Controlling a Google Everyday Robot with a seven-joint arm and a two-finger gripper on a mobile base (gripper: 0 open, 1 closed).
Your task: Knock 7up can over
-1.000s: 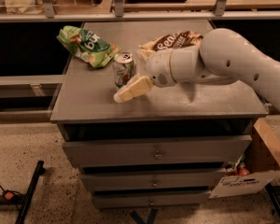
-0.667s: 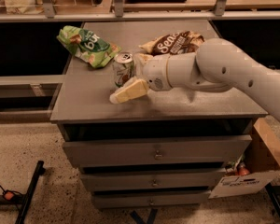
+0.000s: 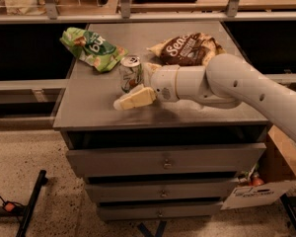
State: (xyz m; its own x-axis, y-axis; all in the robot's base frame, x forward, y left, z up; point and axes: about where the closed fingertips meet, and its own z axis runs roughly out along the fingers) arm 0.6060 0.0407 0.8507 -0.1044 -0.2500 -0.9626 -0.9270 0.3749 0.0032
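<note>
The green snack bag (image 3: 92, 48) lies near the back left corner of the worktop (image 3: 86, 107), and the brown and yellow snack bag (image 3: 187, 48) lies toward the back right corner. Between and just in front of them, nearer the left edge than the right, the 7up can (image 3: 130, 72) stands upright on its base. The gripper (image 3: 136, 86) reaches in from the right edge, low over the surface. Its fingers are spread apart, holding nothing. One cream finger (image 3: 134, 98) lies along the front of the can and the other (image 3: 150, 70) sits just behind the can's right side; whether either touches the can I cannot tell. The white arm (image 3: 237, 83) crosses in front of the brown and yellow bag, hiding its near edge.

The worktop is a dull grey slab on a cabinet with stacked drawers (image 3: 163, 159). A metal rail (image 3: 138, 16) runs behind the back edge. The floor (image 3: 44, 147) is speckled, with a cardboard box (image 3: 283, 157) at the cabinet's right.
</note>
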